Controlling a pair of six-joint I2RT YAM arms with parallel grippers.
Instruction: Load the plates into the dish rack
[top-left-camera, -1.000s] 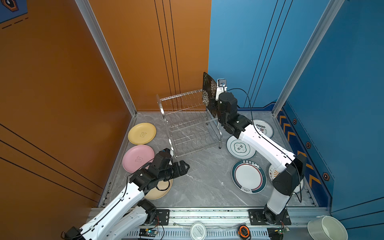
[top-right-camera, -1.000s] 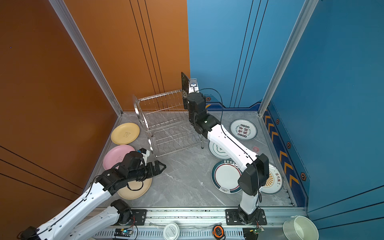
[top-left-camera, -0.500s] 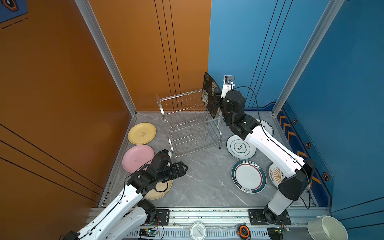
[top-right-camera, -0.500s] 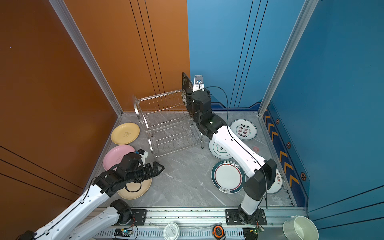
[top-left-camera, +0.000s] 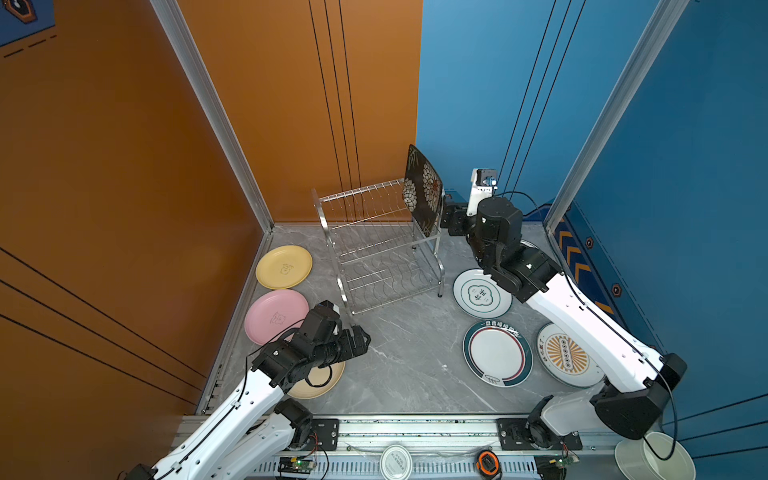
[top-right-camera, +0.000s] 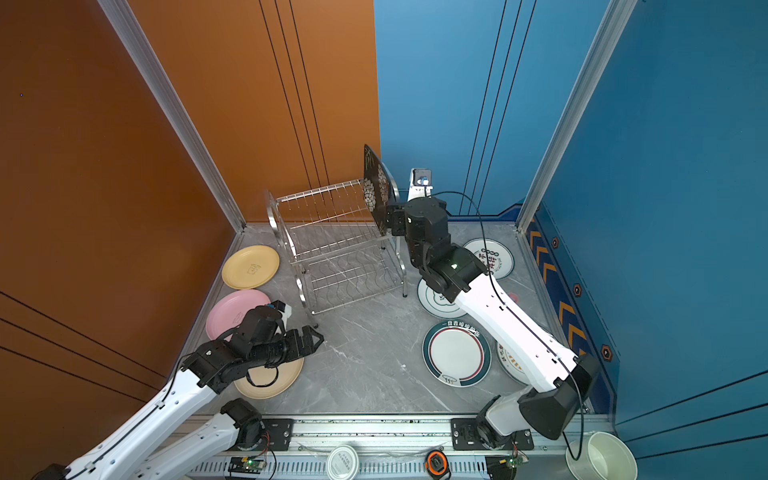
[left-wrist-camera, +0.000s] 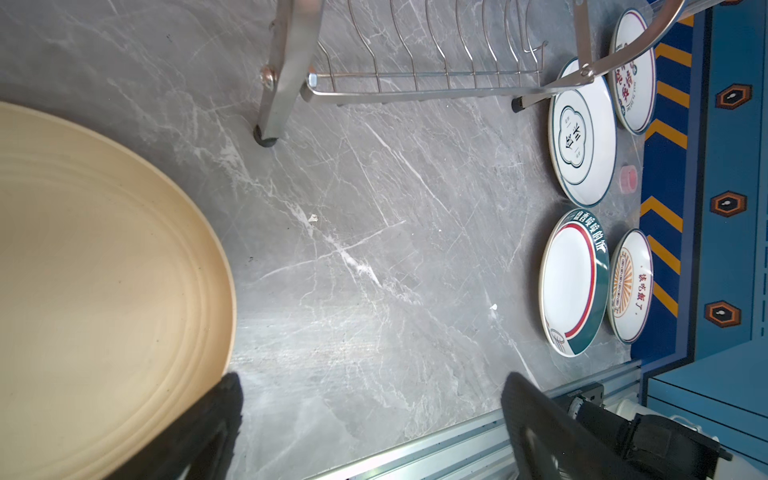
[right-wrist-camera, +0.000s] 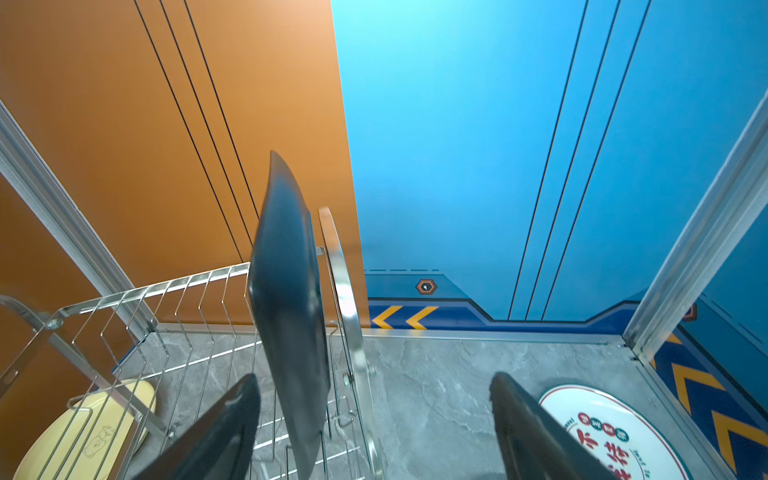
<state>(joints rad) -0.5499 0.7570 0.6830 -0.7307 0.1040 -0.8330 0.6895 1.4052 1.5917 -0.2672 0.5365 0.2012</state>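
Observation:
The steel dish rack (top-left-camera: 382, 249) (top-right-camera: 336, 249) stands at the back. A black floral plate (top-left-camera: 422, 191) (top-right-camera: 376, 189) (right-wrist-camera: 286, 316) stands on edge in the right end of its upper tier. My right gripper (top-left-camera: 451, 218) (top-right-camera: 392, 220) (right-wrist-camera: 374, 378) is open at the near edge of that plate, both fingers clear of it. On the floor lie yellow (top-left-camera: 284, 267), pink (top-left-camera: 272, 313) and beige (top-left-camera: 320, 378) (left-wrist-camera: 104, 291) plates at left. Several white plates (top-left-camera: 482, 293) (top-left-camera: 498, 353) (top-left-camera: 565, 355) (top-right-camera: 492, 257) lie at right. My left gripper (top-left-camera: 361, 338) (top-right-camera: 316, 336) (left-wrist-camera: 372, 376) hovers open and empty beside the beige plate.
A white bucket (top-left-camera: 654, 457), a small white lid (top-left-camera: 395, 460) and an orange tape measure (top-left-camera: 488, 461) sit by the front rail. A small pink object (left-wrist-camera: 628, 178) lies near the right wall. Orange and blue walls close in the floor.
My right gripper has opened, let go of the black plate and drawn back to the right. The plate stays standing in the rack. The left arm has barely moved.

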